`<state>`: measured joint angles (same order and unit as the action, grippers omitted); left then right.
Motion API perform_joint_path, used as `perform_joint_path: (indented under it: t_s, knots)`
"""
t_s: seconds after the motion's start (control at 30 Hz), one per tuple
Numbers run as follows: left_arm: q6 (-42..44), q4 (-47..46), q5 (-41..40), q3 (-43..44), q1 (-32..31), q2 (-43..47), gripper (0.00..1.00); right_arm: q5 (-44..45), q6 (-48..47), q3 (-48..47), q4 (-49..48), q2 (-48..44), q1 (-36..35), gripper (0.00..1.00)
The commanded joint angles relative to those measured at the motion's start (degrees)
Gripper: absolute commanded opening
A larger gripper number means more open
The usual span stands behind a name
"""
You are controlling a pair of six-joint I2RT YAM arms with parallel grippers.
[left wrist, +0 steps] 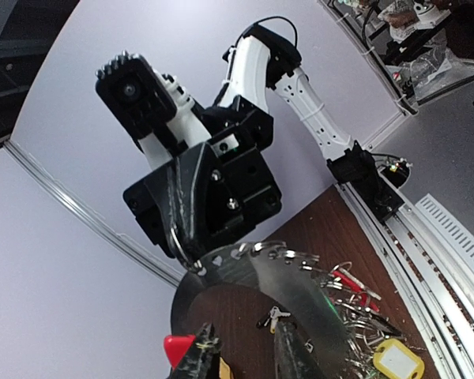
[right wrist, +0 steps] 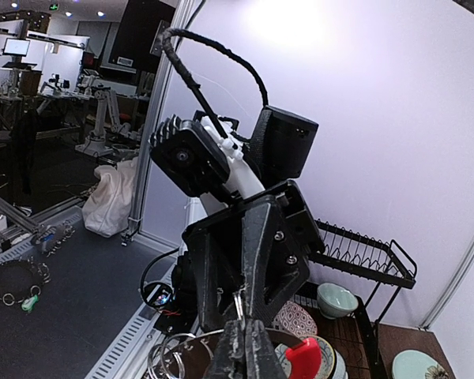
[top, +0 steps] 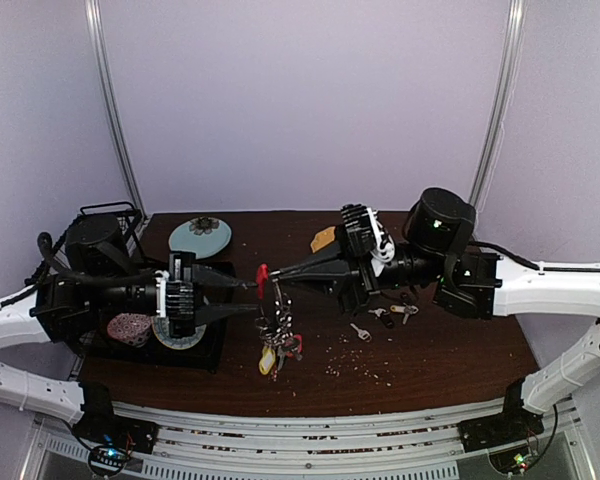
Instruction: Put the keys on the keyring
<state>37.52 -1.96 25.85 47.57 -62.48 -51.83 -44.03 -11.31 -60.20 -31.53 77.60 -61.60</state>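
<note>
1. the right end effector reaches in from the right side. its two fingers are pressed tight together on the keyring, right at its top.
2. in the right wrist view those fingers look like one thin point, with a bit of silver ring pinched in them.
3. the left end effector reaches in from the left side. its two fingers are apart, with a gap between them. the tips are right next to the keyring, but i cannot tell if they touch it.
4. the keyring is near the middle of the counter, between the two arms. its top is held at the finger tips and the rest trails toward the near edge.
5. the red part of the keyring is at the top, just beside the left fingers.
6. a yellow tag and a red tag sit at the low end of the keyring.
7. a few small keys lie loose on the counter, to the right of the keyring and close to the right arm. they are not on the keyring.
8. little crumbs are spread on the counter near the keys.
9. a blue plate sits at the back of the counter.
10. a black rack with dishes stands on the left side.
</note>
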Motion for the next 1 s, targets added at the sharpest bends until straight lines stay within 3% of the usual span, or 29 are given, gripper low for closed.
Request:
perform_joint_path:
  t_s: [0.0,0.63,0.97]
  knots:
    - [-0.36,-7.66,3.70,-0.17,-0.28,0.32,0.26,0.85,3.15,0.08,-7.62,0.35,-0.06,0.00]
    - [-6.76,-16.18,-5.09,0.90,-0.37,-3.20,0.25,2.99,0.95,-0.96,-3.55,0.54,-0.62,0.00]
    - [-7.58,-16.63,-5.26,1.00,-0.36,-3.65,0.15,4.32,-0.65,-1.25,-1.48,0.29,-1.14,0.00]
